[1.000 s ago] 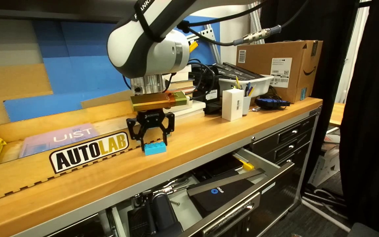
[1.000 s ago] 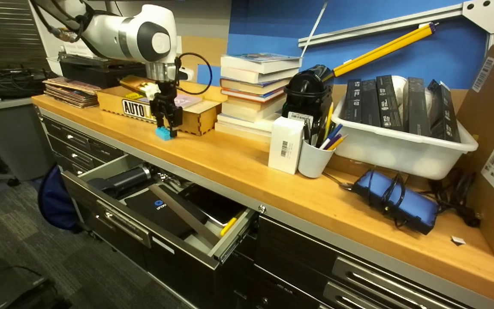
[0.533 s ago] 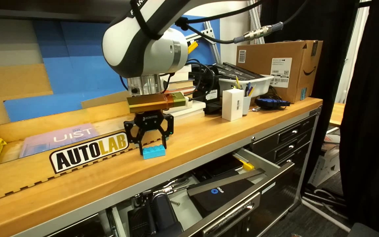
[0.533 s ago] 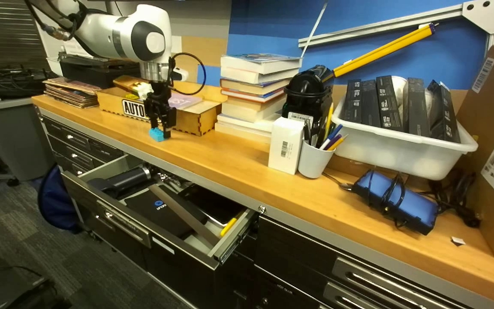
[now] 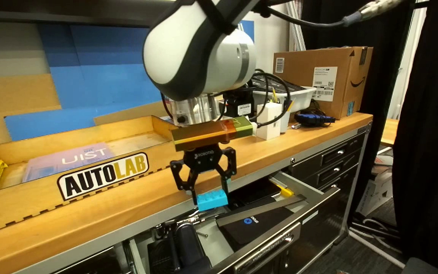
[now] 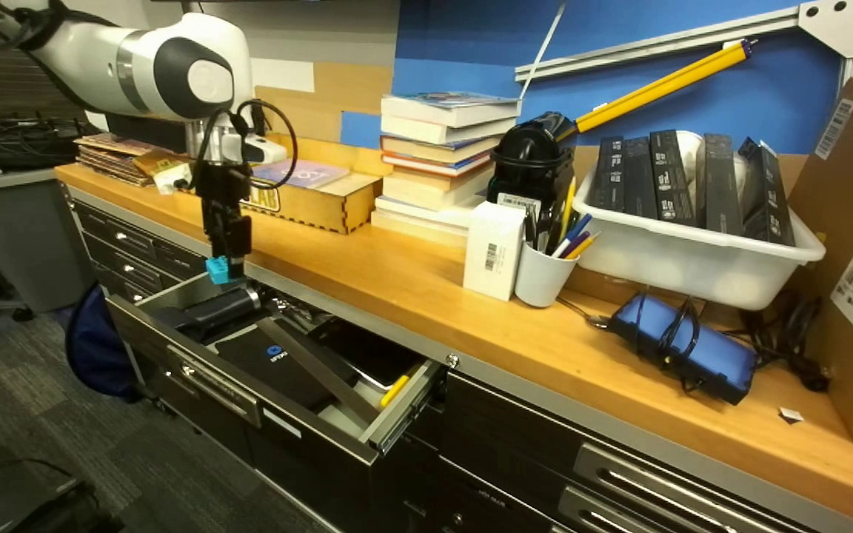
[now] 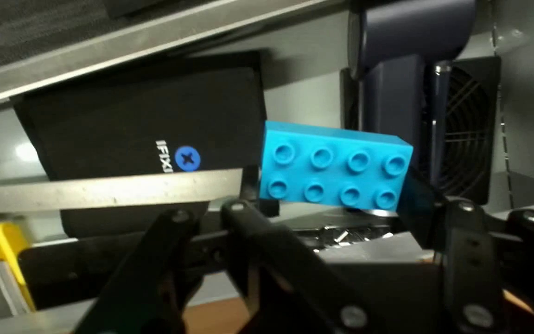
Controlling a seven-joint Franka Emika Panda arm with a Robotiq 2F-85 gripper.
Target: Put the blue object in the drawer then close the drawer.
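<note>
Hovering the gripper (image 5: 210, 194) over the pulled-out drawer (image 6: 323, 438), I have it clasping the blue block (image 7: 334, 169) by its 2 short ends, with all 8 studs facing up at me in the wrist view. In both exterior views the block hangs in the air above the drawer, beyond the edge of the wooden surface (image 6: 367, 274).

So I count 2 parts as done: the block is picked up, and it is above the drawer. The drawer also stands out enough to take it, so I see no work needed there before the drop.

By my reckoning 3 steps are left: lower the block into the drawer and let go, lift the gripper clear of the drawer, then push the drawer in. I'd call that roughly midway.

Inside the drawer lie a black box (image 7: 146, 116) with a metal strip (image 7: 109, 190) across it and a dark tool (image 7: 394, 97), with bare pale drawer floor between box and tool. That gap looks like my best landing place; a block perched on the tool might catch as the drawer closes. I can't tell how high above the drawer's contents it hangs.
</note>
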